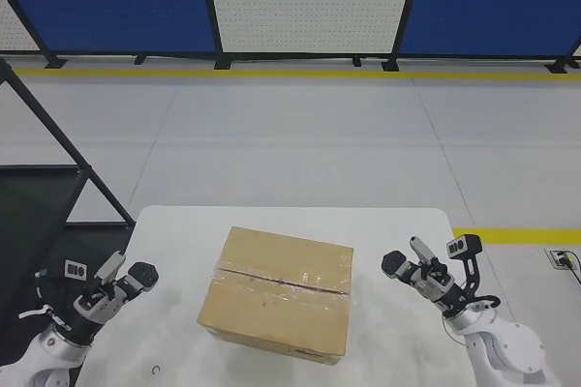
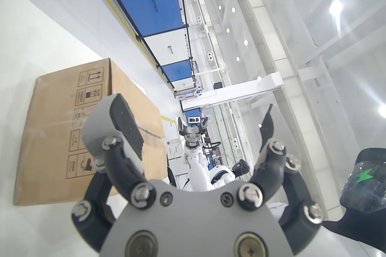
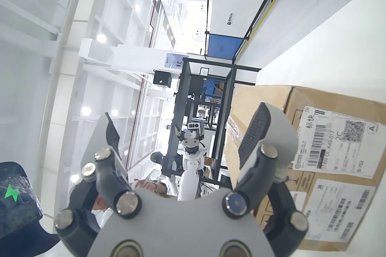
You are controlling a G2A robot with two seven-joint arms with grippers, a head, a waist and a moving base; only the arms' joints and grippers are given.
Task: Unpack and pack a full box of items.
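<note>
At the counter's [image 1: 174,237] left edge: left arm [image 1: 73,324], left jaws aimed across the surface toward the box. Left jaws spread wide, nothing between them; one dark pad [image 2: 125,125] shows in front of the box's near side, not touching it.

Centre of counter: cardboard box [image 1: 276,305], standing flat, turned slightly askew to the counter's edges. Top flaps shut, clear tape along the middle seam. The side facing the left arm carries printed handling symbols [image 2: 87,119]. The side facing the right arm carries white shipping labels [image 3: 337,140]. Box is well apart from both arms.

Right side of counter: right arm [image 1: 489,339], right jaws pointed back toward the box. Right jaws also spread wide and empty; one grey finger [image 3: 271,131] overlaps the box's upper corner in the right wrist view, with no contact.

Surroundings: black frame rack [image 1: 39,126] on the floor at left; blue partition panels [image 1: 116,24] and a yellow floor line [image 1: 271,71] behind.
</note>
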